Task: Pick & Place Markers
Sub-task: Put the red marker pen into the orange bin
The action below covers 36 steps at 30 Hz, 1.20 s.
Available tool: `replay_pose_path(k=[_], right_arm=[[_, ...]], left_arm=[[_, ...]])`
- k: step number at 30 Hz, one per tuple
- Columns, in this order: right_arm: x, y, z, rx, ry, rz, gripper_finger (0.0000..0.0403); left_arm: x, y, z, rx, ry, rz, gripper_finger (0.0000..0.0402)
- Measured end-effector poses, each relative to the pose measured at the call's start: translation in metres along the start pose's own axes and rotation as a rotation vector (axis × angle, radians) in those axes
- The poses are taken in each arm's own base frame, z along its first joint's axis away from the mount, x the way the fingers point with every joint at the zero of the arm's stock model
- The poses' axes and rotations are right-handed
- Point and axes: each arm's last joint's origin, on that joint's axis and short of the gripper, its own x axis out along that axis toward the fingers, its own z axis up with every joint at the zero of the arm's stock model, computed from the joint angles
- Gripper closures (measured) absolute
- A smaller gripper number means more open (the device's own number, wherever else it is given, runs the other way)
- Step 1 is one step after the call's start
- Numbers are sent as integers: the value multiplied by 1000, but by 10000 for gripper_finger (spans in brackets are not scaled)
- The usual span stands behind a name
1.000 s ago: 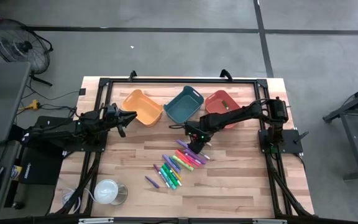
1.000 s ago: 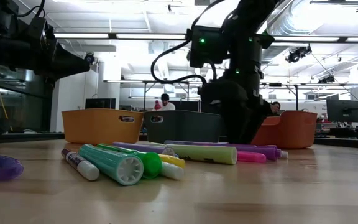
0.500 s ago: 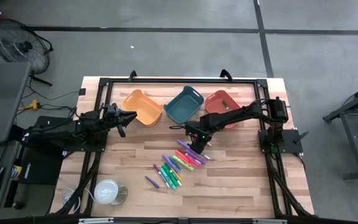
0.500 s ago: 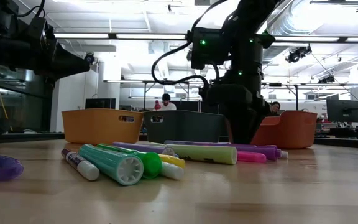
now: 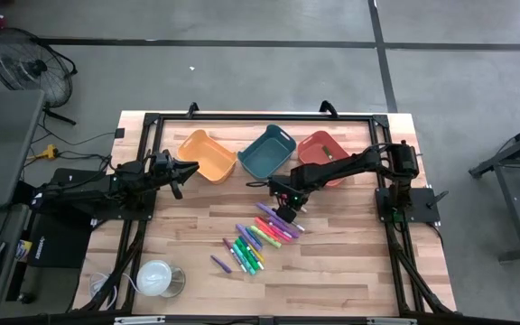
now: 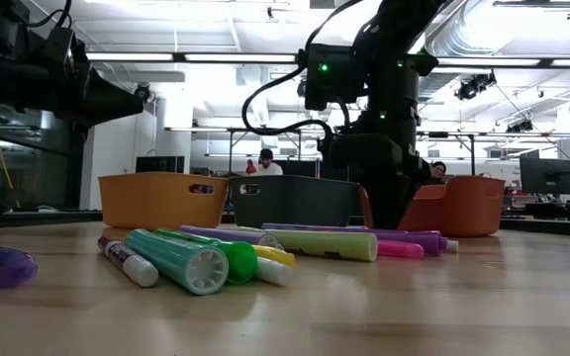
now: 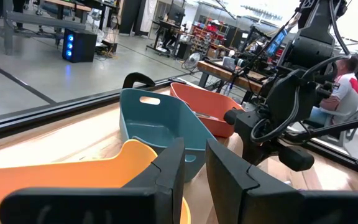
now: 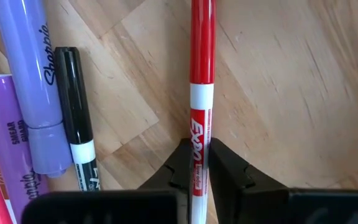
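Right gripper (image 5: 284, 209) sits low over the far end of the marker pile (image 5: 258, 240), mid-tabletop, just in front of the blue bin (image 5: 265, 152); from above its pose matches a second ago. The left gripper (image 5: 190, 169) waits beside the orange bin (image 5: 206, 155) near the far left corner.

Low view: the right gripper (image 6: 376, 203) has lost its spread since a second ago and now stands narrow behind the markers (image 6: 265, 247), reaching down to the tabletop.

Left wrist view: the left fingers (image 7: 166, 171) stand narrowly apart, holding nothing.

Right wrist view: the right fingers (image 8: 229, 165) are pinched on a red marker (image 8: 201, 93) that lies flat on the wood beside a black one (image 8: 76, 112). The grasp looks made; lifting seems next.
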Motion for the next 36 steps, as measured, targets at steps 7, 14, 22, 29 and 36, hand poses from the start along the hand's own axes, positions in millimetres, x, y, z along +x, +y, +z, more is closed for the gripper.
replay_pose_path(k=[7, 14, 22, 29, 36], right_arm=[[0, 0, 0, -3, 2, 0, 381], [-1, 0, 0, -1, 12, 13, 382], [-11, 4, 5, 8, 31, 12, 383], [-26, 7, 9, -14, 70, 3, 388], [-51, 10, 14, -25, 40, 35, 388]], left_arm=[[0, 0, 0, 0, 0, 0, 340], [0, 0, 0, 0, 0, 0, 340], [0, 0, 0, 0, 0, 0, 340], [0, 0, 0, 0, 0, 0, 340], [0, 0, 0, 0, 0, 0, 340]])
